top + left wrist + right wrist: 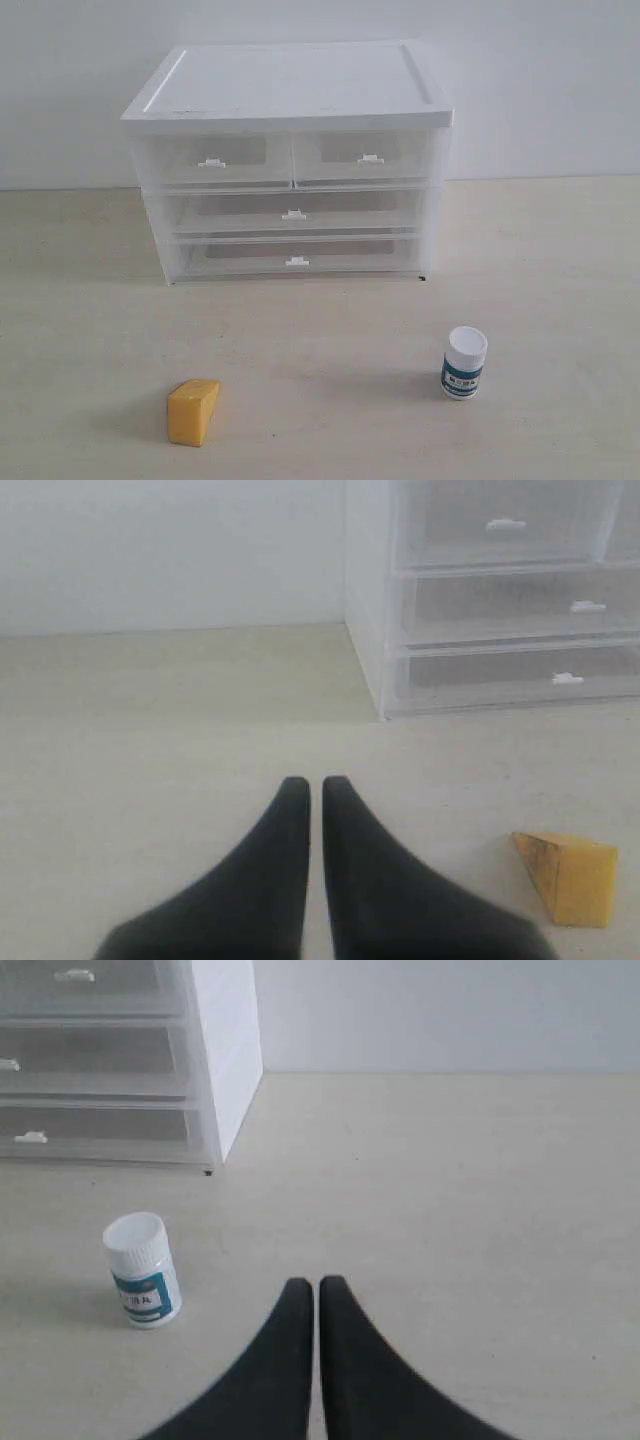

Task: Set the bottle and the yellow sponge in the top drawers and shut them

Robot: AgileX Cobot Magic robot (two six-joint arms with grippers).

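The bottle [464,362], white with a teal label, stands upright on the table at front right; it also shows in the right wrist view [143,1270]. The yellow sponge [193,411] lies at front left, seen again as a wedge [570,875]. Both top drawers, left [218,160] and right [362,156], sit pushed in under the cabinet's white top. My left gripper [313,783] is shut and empty, well apart from the sponge. My right gripper [315,1284] is shut and empty, apart from the bottle. Neither gripper appears in the exterior view.
The white cabinet [290,85] stands at the back middle against a pale wall. Below the top drawers are two full-width clear drawers [293,213], both pushed in. Bare light wooden table [330,330] lies between cabinet and objects.
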